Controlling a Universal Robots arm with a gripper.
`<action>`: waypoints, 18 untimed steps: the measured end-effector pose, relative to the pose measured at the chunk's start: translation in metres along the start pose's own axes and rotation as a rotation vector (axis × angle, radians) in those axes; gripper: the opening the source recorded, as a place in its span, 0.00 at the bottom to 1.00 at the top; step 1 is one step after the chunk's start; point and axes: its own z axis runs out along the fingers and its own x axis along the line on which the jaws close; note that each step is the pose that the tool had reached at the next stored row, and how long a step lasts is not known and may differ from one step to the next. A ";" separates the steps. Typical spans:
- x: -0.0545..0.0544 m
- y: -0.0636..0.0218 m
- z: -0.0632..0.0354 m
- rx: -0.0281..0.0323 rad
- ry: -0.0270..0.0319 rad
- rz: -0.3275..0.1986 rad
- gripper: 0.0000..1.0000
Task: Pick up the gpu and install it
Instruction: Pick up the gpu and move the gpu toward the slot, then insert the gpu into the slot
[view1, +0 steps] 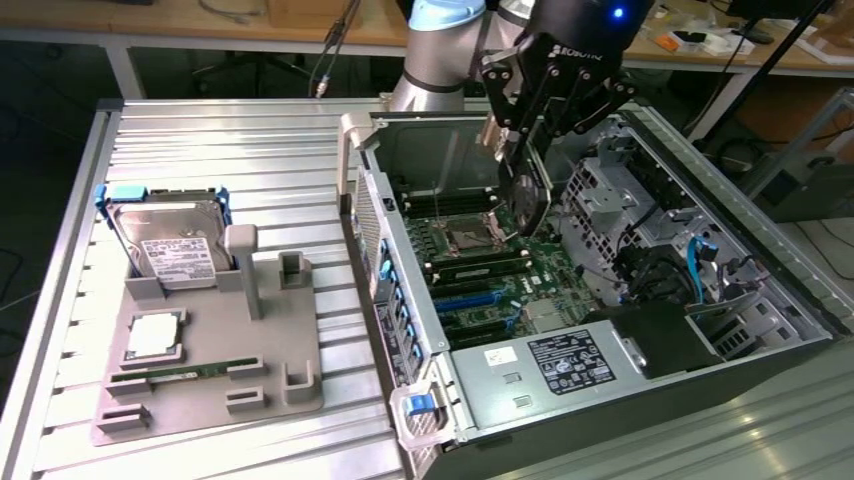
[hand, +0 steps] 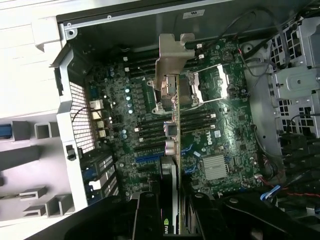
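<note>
End effector (hand: 171, 214) partly open, tight on edge-on gpu (hand: 171, 137) above motherboard (hand: 225, 135)

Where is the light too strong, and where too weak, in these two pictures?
Exterior view: glare whitens the ribbed table beside the hard drive; the case's drive bays lie in shadow. Wrist view: the table is washed out white; the end effector, holding the gpu, is nearly black.
</note>
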 end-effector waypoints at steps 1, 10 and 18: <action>-0.002 0.0004 0.0001 -0.0001 0.0000 -0.001 0.27; -0.027 0.0049 0.0007 -0.0002 0.0012 -0.020 0.27; -0.031 0.0056 0.0008 -0.0004 0.0013 -0.024 0.27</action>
